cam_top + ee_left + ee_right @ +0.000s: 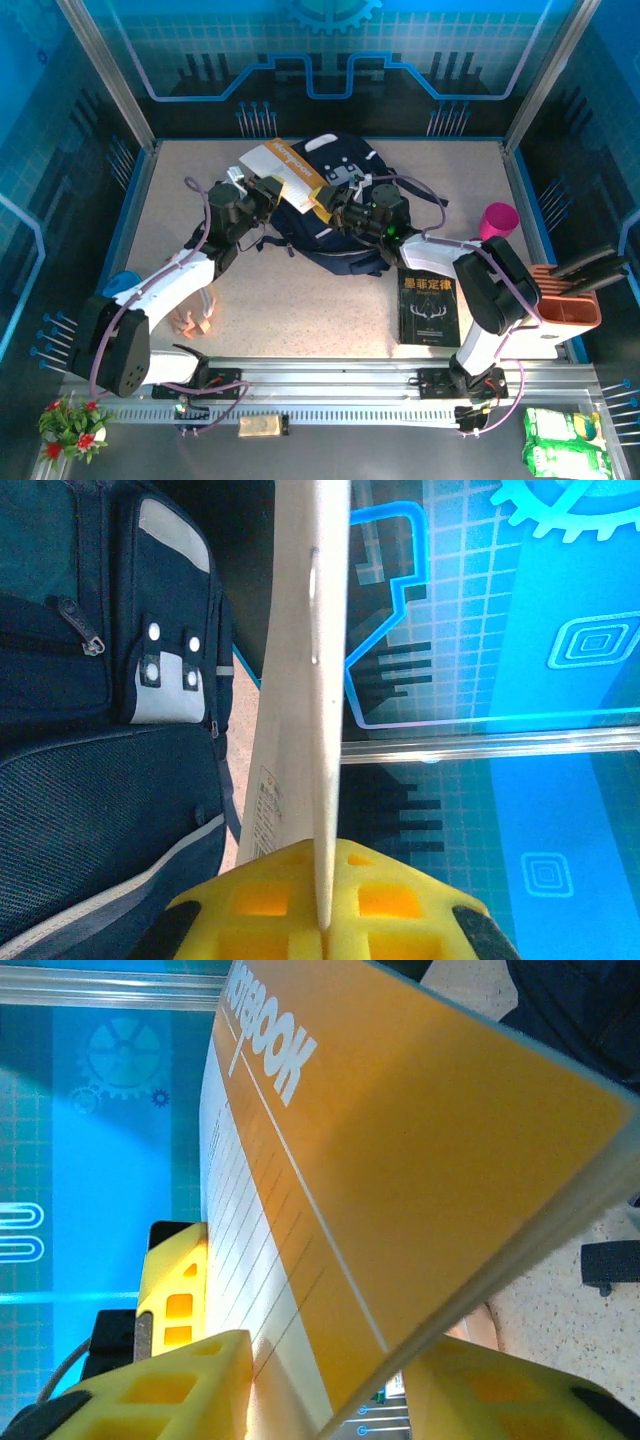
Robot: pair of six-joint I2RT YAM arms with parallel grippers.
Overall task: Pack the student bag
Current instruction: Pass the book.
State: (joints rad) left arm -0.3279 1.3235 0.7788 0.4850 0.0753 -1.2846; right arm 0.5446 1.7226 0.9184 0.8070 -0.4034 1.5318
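So, early in the task by my read: you have the first item in the air and none packed that I can confirm. The left gripper (pixel 268 192) is clamped tight on the thin edge of the orange-and-white notebook (pixel 285 168); the left wrist view has the sheet pinched between its yellow fingers (pixel 260 900). The right gripper (pixel 340 212) straddles the opposite side of the same notebook, jaws partway apart with the cover between them; can't tell if both pads bite. The notebook is tilted and not in the bag.

The student bag (pixel 342 248) lies flat on the bench (pixel 300 295), under and between both grippers. Can't tell whether its main zip is open, since the notebook and arms cover that part.

Left to do, as I judge it: get the notebook in, then likely the black book (pixel 430 308), flat on the bench on the near side of the right gripper, just beside the right arm.

Around: a pink cup (pixel 497 220) out to the right of the right gripper, and an orange holder (pixel 570 305) with dark handles further right and nearer. Both sit well apart from the bag.

In the way: two grippers crowded on one notebook right over the bag, so watch for twist.
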